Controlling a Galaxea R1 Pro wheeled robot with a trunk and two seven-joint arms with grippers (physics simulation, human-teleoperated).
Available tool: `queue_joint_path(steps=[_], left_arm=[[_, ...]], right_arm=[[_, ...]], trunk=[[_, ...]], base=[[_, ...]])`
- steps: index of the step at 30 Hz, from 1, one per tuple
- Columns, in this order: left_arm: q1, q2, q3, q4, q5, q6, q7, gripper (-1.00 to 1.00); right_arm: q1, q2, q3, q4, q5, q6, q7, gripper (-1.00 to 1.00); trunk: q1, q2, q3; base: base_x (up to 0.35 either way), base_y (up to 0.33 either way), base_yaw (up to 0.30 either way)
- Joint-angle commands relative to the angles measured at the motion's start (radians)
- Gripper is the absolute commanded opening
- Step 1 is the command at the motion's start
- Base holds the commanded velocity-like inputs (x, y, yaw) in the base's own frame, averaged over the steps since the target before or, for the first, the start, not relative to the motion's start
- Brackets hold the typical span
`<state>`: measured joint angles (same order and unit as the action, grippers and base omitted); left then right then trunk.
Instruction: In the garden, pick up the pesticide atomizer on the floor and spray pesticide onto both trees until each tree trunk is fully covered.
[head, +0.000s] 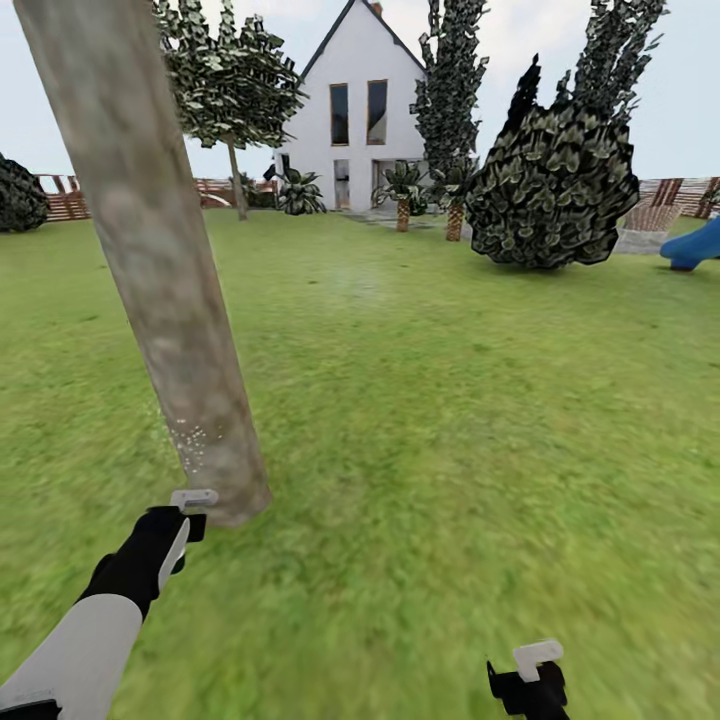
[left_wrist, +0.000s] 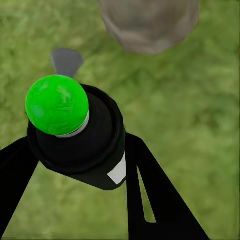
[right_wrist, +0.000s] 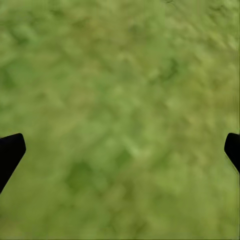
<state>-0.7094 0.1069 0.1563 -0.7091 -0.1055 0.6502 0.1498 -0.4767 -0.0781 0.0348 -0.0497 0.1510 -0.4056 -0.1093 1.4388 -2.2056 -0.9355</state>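
Atomizer clamped between left fingers, spray specks low on near trunk; right gripper wide, empty; second tree pending.

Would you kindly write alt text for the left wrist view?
The left hand grips a dark spray can with a bright green ball on top, held over blurry grass. The pale base of a tree trunk stands just beyond it.
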Motion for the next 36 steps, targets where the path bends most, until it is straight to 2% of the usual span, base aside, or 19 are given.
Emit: queue_joint_path(steps=[1, 8, 26, 32, 36], left_arm=[[-0.001, -0.002, 0.003, -0.001, -0.010, 0.005, -0.004, -1.00], [-0.001, -0.010, 0.003, -0.002, -0.002, 0.005, -0.006, -1.00], [-0.001, -0.003, 0.005, -0.003, -0.005, 0.008, -0.006, -1.00], [-0.001, -0.001, 0.019, -0.002, -0.008, 0.006, -0.006, -1.00], [-0.001, 0.007, 0.047, -0.001, -0.010, 0.004, -0.006, -1.00]], right_arm=[[0.000, 0.000, 0.003, 0.001, 0.010, -0.001, -0.009, 1.00], [0.000, 0.000, 0.003, 0.001, 0.010, -0.001, -0.009, 1.00], [0.000, -0.003, 0.003, 0.001, 0.010, -0.001, -0.009, 1.00], [0.000, -0.002, 0.004, 0.001, 0.010, -0.001, -0.009, 1.00], [0.000, -0.002, 0.003, 0.001, 0.010, -0.001, -0.009, 1.00]], trunk=[[0.000, 0.000, -0.001], [0.000, 0.000, -0.001], [0.000, 0.000, -0.001], [0.000, 0.000, -0.001], [0.000, 0.000, -0.001]], base=[[0.196, -0.231, 0.277], [0.184, -0.231, 0.258], [0.138, -0.248, 0.018], [0.095, -0.265, 0.253], [0.087, -0.268, 0.277]])
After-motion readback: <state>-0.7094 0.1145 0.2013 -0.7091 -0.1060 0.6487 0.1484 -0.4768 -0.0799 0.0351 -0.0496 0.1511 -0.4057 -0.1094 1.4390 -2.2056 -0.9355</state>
